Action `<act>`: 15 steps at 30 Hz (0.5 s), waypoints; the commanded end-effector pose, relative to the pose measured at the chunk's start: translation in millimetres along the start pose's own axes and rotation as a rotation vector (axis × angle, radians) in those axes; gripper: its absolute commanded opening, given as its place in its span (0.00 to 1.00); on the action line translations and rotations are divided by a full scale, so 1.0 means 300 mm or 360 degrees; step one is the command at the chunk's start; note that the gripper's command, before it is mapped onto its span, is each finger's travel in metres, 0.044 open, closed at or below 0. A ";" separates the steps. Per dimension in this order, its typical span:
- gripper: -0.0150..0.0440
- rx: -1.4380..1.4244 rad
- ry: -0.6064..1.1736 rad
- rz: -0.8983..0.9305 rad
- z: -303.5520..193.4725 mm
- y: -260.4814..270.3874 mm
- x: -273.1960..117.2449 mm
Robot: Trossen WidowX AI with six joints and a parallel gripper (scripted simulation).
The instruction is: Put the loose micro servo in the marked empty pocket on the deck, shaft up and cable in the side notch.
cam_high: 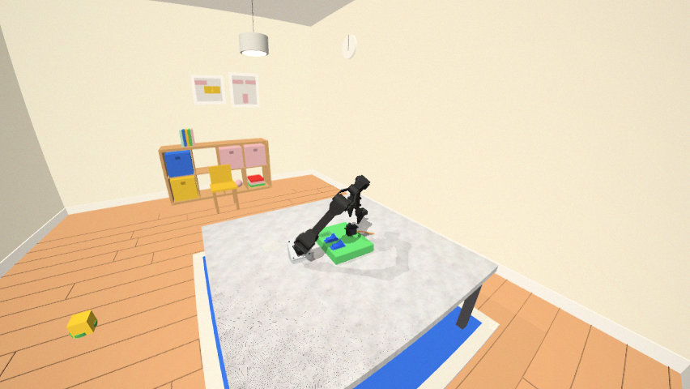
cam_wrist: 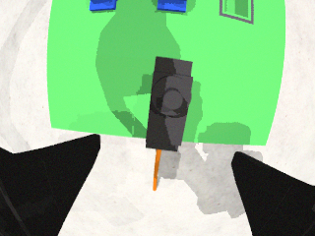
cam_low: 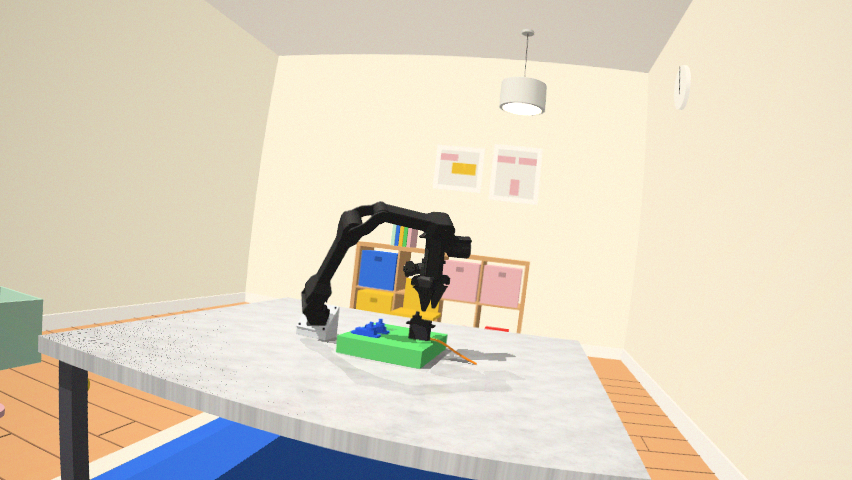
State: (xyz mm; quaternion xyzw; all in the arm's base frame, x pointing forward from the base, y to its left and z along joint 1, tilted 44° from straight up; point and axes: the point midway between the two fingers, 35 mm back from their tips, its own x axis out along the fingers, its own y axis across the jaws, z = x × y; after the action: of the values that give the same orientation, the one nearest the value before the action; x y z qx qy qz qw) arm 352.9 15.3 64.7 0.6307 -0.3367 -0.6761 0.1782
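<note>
The black micro servo (cam_high: 351, 229) (cam_low: 419, 328) (cam_wrist: 169, 108) stands on the green deck (cam_high: 355, 254) (cam_low: 381, 351) (cam_wrist: 236, 74) near one edge, its round shaft side up. Its orange cable (cam_high: 365, 232) (cam_low: 456, 350) (cam_wrist: 157, 169) reaches out past that edge. The marked pocket (cam_wrist: 236, 19) shows as a grey outline at the wrist view's top right, partly cut off, away from the servo. My gripper (cam_high: 355, 219) (cam_low: 429, 308) (cam_wrist: 168, 151) is open and empty, pointing down above the servo. In the wrist view its fingertips are spread to either side of the servo's cable end.
Two blue servos (cam_high: 331, 237) (cam_high: 337, 245) (cam_wrist: 102, 5) (cam_wrist: 171, 5) sit on the deck on the side toward the arm's base. The pale grey base (cam_high: 297, 252) (cam_low: 317, 329) stands beside the deck on the table (cam_high: 289, 299) (cam_low: 506, 411).
</note>
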 end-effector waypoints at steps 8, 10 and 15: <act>1.00 -0.0007 -0.0014 0.0012 0.006 0.007 0.076; 1.00 -0.0007 -0.0013 0.0012 0.006 0.007 0.084; 1.00 -0.0007 -0.0013 0.0013 0.006 0.007 0.110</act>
State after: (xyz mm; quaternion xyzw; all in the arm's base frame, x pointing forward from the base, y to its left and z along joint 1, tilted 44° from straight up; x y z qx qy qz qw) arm 348.2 -3.2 45.3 0.6289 -0.3375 -0.6772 0.1789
